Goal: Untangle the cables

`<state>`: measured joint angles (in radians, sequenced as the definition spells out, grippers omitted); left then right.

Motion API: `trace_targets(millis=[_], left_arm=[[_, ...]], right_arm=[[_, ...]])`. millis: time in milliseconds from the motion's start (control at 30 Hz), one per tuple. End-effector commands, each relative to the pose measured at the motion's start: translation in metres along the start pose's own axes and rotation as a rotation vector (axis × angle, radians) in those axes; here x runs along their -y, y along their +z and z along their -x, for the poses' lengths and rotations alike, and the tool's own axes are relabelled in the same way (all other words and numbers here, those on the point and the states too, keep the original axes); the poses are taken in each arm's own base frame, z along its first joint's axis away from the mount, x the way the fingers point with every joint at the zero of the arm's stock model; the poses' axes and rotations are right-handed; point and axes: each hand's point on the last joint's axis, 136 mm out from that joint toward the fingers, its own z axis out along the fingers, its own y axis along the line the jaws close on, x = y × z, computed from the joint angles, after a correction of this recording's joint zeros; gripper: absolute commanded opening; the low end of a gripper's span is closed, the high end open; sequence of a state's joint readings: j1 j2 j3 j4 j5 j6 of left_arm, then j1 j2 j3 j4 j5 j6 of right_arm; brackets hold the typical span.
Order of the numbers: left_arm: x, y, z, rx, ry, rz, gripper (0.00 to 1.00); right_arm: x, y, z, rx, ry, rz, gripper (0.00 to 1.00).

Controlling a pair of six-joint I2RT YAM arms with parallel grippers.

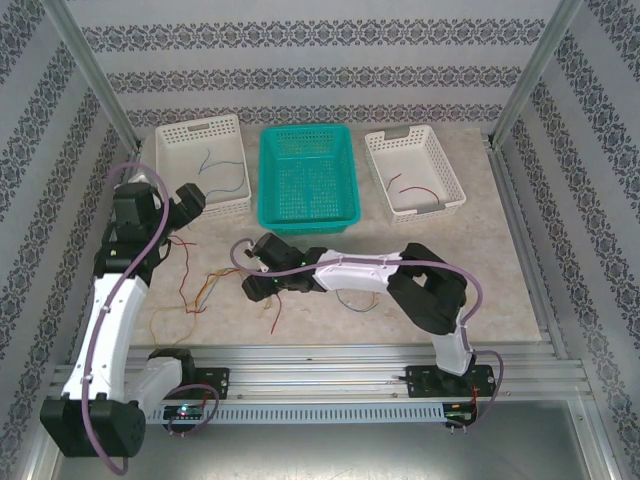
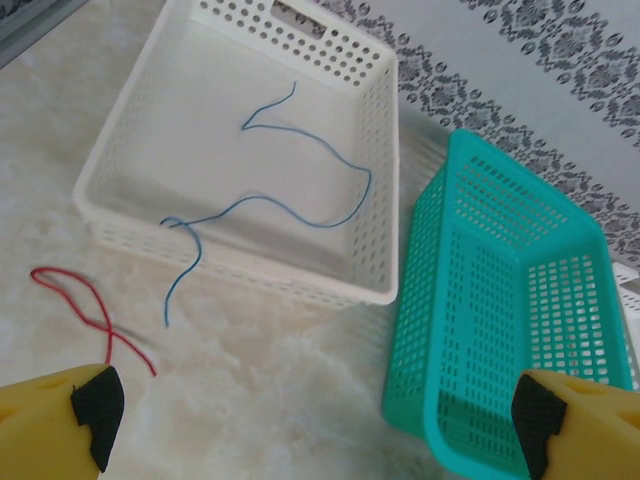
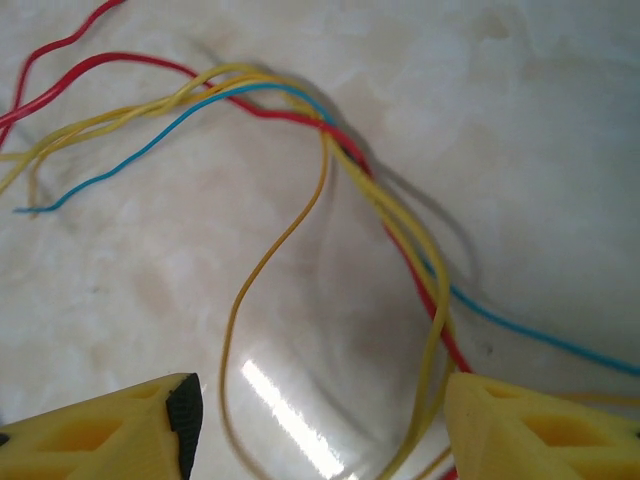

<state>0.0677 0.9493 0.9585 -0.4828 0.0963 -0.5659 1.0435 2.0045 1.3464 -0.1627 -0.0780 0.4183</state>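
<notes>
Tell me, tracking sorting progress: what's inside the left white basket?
One blue cable lies in the left white basket, one end trailing over its near wall. The floor strip just behind that wall is hidden.

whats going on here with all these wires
Two arms are sorting a cable tangle into baskets. The left tool, open, hovers by the left basket, where a blue cable lies with one end draped over the wall. The right tool, open, hangs over the red, yellow and blue tangle. A red cable lies in the right basket.
</notes>
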Motion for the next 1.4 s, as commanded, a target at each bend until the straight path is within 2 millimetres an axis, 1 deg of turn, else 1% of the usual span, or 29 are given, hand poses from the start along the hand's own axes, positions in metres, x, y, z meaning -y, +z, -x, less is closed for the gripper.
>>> trace_targets(millis=[0,100,167,233,400,500,633,667,767,867,967,1067,1167,1300,1367], left_arm=[[-0.009,0.0,-0.005,0.023,0.0,0.015,1.0],[-0.01,-0.001,-0.006,0.027,0.001,0.008,1.0],[-0.008,-0.001,-0.006,0.027,0.004,0.002,1.0],[-0.007,-0.001,-0.006,0.023,0.002,-0.002,1.0],[-0.007,-0.001,-0.007,0.023,0.002,-0.007,1.0],[-0.006,-0.001,-0.007,0.023,-0.001,-0.012,1.0],[-0.004,0.0,-0.008,0.016,-0.001,-0.024,1.0],[-0.003,0.0,-0.008,0.016,0.004,-0.032,1.0],[0.001,0.0,-0.009,0.013,0.008,-0.052,1.0],[0.004,0.0,-0.011,0.005,0.004,-0.074,1.0],[0.008,-0.001,-0.015,-0.012,0.007,-0.089,1.0],[0.01,-0.004,-0.023,-0.045,-0.002,-0.108,1.0],[0.013,-0.007,-0.033,-0.079,-0.01,-0.133,1.0],[0.02,-0.007,-0.054,-0.165,-0.024,-0.187,1.0],[0.024,-0.007,-0.066,-0.212,-0.034,-0.22,1.0]], right_arm=[[0.012,0.011,0.005,-0.013,-0.026,-0.1,0.64],[0.02,0.019,0.006,-0.027,-0.047,-0.144,0.63],[0.022,0.025,0.004,-0.04,-0.059,-0.152,0.57],[0.023,0.029,0.001,-0.062,-0.065,-0.161,0.54],[0.028,0.036,-0.012,-0.089,-0.066,-0.159,0.46],[0.032,0.043,-0.021,-0.114,-0.062,-0.161,0.45],[0.036,0.047,-0.025,-0.114,-0.058,-0.169,0.36],[0.037,0.047,-0.024,-0.112,-0.056,-0.172,0.31],[0.036,0.043,-0.021,-0.106,-0.059,-0.172,0.22],[0.033,0.028,-0.014,-0.082,-0.072,-0.173,0.09],[0.03,-0.001,0.001,-0.023,-0.095,-0.181,0.01],[0.024,-0.032,0.014,0.035,-0.127,-0.164,0.0],[0.013,-0.07,0.029,0.106,-0.18,-0.128,0.0],[0.001,-0.126,0.046,0.221,-0.244,-0.082,0.0],[-0.001,-0.149,0.051,0.258,-0.26,-0.061,0.0]])
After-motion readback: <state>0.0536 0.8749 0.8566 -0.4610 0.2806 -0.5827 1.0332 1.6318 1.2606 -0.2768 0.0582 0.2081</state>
